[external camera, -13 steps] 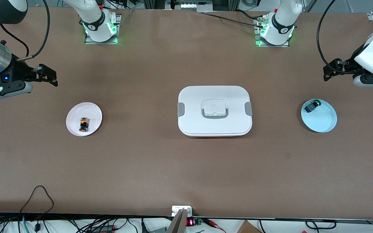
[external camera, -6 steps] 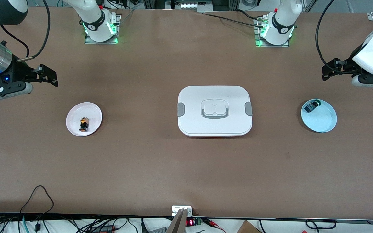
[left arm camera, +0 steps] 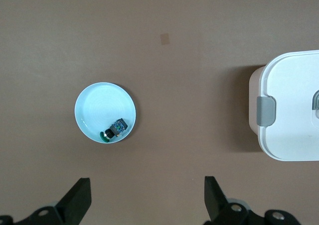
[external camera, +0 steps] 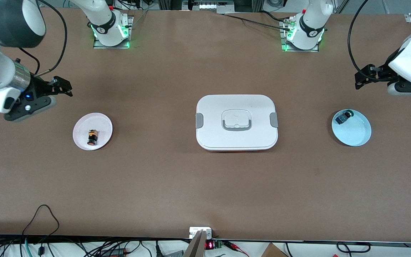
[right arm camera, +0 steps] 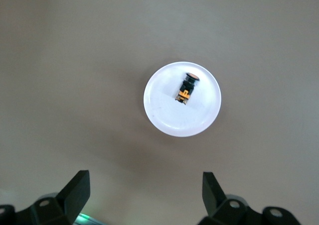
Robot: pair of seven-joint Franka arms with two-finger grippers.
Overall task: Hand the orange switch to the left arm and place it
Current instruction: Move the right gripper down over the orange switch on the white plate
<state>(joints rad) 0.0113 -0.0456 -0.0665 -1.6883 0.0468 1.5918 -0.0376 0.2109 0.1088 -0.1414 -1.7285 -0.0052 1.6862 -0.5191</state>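
Orange switch (external camera: 92,137) lies on its side in the small white plate (external camera: 102,121) toward the right arm's end of the table, cap pointing toward the front camera. Nothing touches it.

Right gripper (external camera: 64,88) hangs in the air over bare table just beside that plate, on the robot-base side of it. Its fingers (right arm camera: 77,190) stand wide apart with nothing between them; the right wrist view looks straight down on the plate and switch.

Box (external camera: 237,122) sits mid-table, lid on, grey clips at both short ends, recessed handle on top. It lies between the two plates and well apart from each.

Pale blue plate (external camera: 359,137) sits toward the left arm's end. It holds a small black part with green cap (external camera: 344,116) against the rim nearest the robot bases; its body looks blue-patterned, detail too small to be sure.

Left gripper (external camera: 365,76) hangs over bare table near the blue plate, on the robot-base side. Fingers (left arm camera: 79,201) are spread wide, empty. The left wrist view shows the blue plate and one end of the box.
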